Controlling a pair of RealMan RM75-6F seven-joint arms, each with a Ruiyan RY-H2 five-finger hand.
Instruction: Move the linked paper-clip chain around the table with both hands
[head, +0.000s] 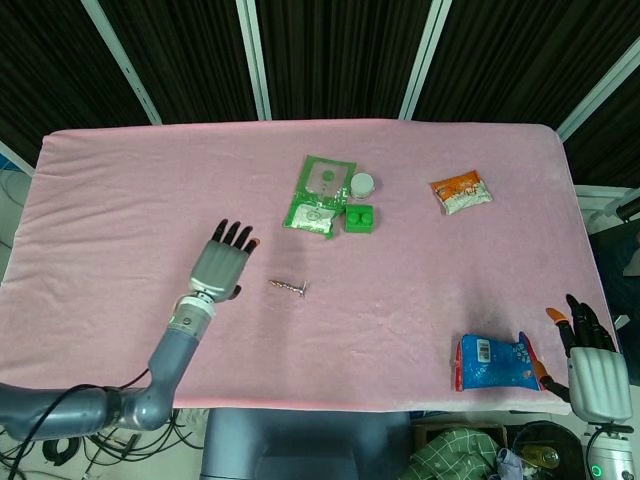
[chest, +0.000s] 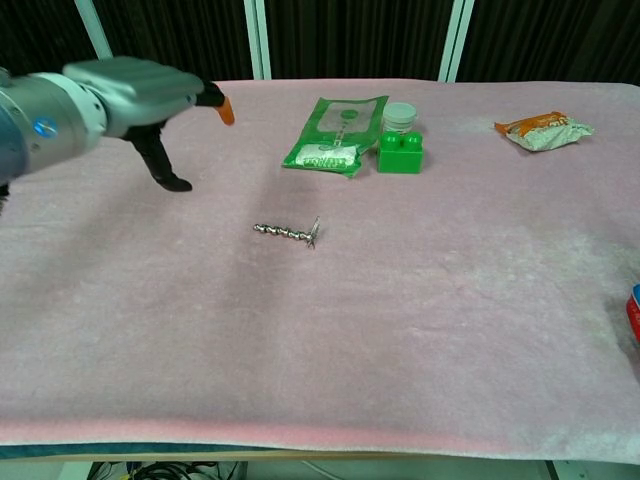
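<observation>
Both hands are empty on my end. My left hand (head: 218, 268) hovers over the pink table (head: 120, 200) with fingers spread, holding nothing, a little to the left of the paper-clip chain (head: 288, 288). That chain lies stretched out flat on the cloth, apart from the hand, below the green packet (head: 320, 195) and green block (head: 360, 217). My right hand (head: 590, 355) sits off the table's right edge, fingers open, beside the blue packet (head: 495, 362).

The short linked metal paper-clip chain (head: 288, 288) lies mid-table on the pink cloth-covered table (head: 150, 200), right of the grey left hand (head: 218, 268); the green toy brick (head: 360, 217) sits behind it.
</observation>
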